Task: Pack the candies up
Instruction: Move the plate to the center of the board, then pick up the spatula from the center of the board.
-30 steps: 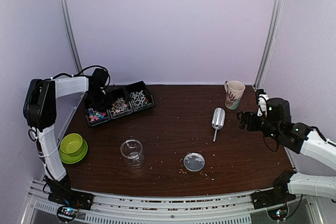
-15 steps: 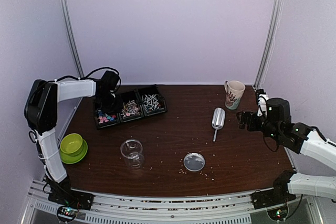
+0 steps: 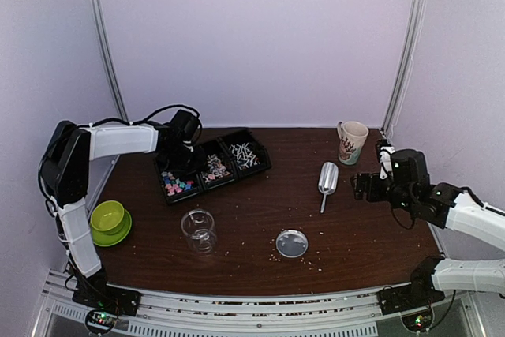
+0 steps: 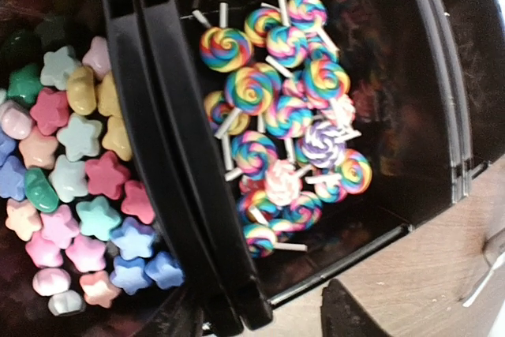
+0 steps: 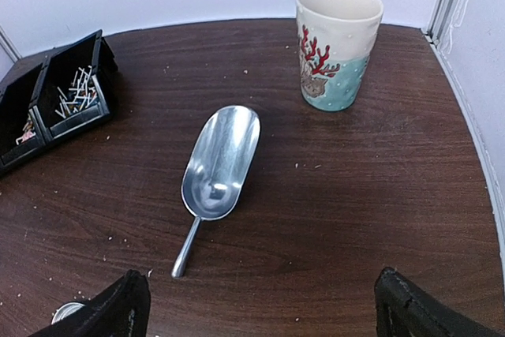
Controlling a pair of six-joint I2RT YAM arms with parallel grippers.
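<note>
Three compartments in the black tray (image 3: 215, 166) at far left hold the candies (image 4: 75, 187): pastel stars (image 4: 101, 175), swirl lollipops (image 4: 280, 108), and a third lot too small to make out. The left gripper (image 3: 184, 155) hangs over them, fingers about half open. One scoop (image 3: 327, 177), one mug (image 3: 352, 141), one jar (image 3: 198, 230), one lid (image 3: 292, 243); the right gripper (image 3: 363, 186) gapes wide, empty, facing the scoop.

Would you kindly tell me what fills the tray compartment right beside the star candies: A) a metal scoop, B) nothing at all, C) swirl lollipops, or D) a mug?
C: the left wrist view shows rainbow swirl lollipops piled in the compartment next to the stars, just across a black divider of the tray.
</note>
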